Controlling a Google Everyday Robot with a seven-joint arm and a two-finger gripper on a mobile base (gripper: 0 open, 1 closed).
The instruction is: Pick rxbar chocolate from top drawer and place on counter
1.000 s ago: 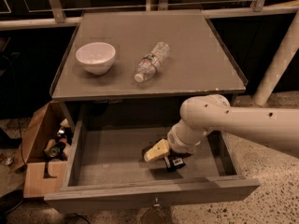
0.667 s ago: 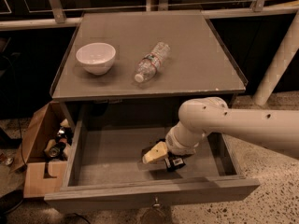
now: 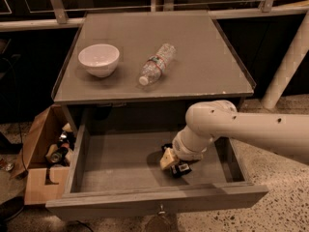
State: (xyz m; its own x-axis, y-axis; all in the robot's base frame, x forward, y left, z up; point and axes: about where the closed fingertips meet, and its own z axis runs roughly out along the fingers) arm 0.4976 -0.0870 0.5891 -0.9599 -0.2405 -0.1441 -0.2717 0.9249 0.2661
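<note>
1. At the lower left of the frame a cardboard box (image 3: 38, 178) sits on the floor beside the cabinet. It plays no part in our step.
2. On the counter (image 3: 203, 47), at the upper left, stands a white bowl (image 3: 99, 59). A clear plastic bottle (image 3: 157, 64) lies on its side just right of it, near the upper centre. The right half of the counter is bare, so we judge that the safest spot for the later placing.
3. Below, the top drawer (image 3: 159, 202) stands pulled open across the lower part of the frame, its grey floor showing on the left.
4. Right of centre in the drawer, the gripper (image 3: 171, 162) is down near the floor. A small dark item that we take for the rxbar chocolate (image 3: 180, 169) lies at its tip, partly hidden. The gripper is closing, but we cannot tell whether it is clenched on the bar yet.
5. The pale arm (image 3: 241, 129) reaches in from the right edge, over the drawer's right wall.
6. To do this step well, we should centre on the flat bar, press low enough to catch it, and close firmly. Then we lift straight up until we are above the drawer walls and above the counter's front edge, and only then swing out.
</note>
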